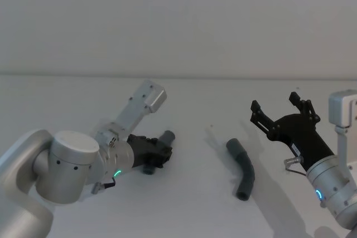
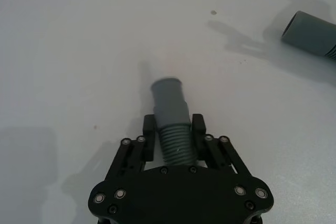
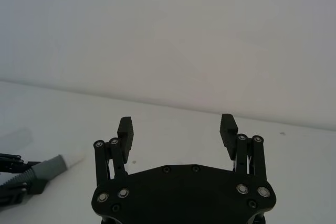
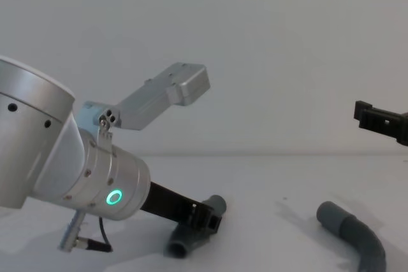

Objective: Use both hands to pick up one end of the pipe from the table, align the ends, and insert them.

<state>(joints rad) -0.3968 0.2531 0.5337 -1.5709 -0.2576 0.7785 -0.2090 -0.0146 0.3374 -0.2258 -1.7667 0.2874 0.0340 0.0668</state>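
Left gripper: down low over the left half of the table, both fingers squeezed onto the ribbed bit of one pipe piece, right behind its cuff.
Held piece's end: smooth grey cuff sticking out past the fingertips, aimed toward the middle of the table. From the right wrist view its tip looks white. Can't tell if the piece is fully clear of the surface.
Right gripper: up off the table near the right edge, spread wide open, holding nothing.
Loose pipe piece: lying flat, a bit right of the middle, well apart from the held one. It's curved, one end toward the far edge, the other toward the near edge.
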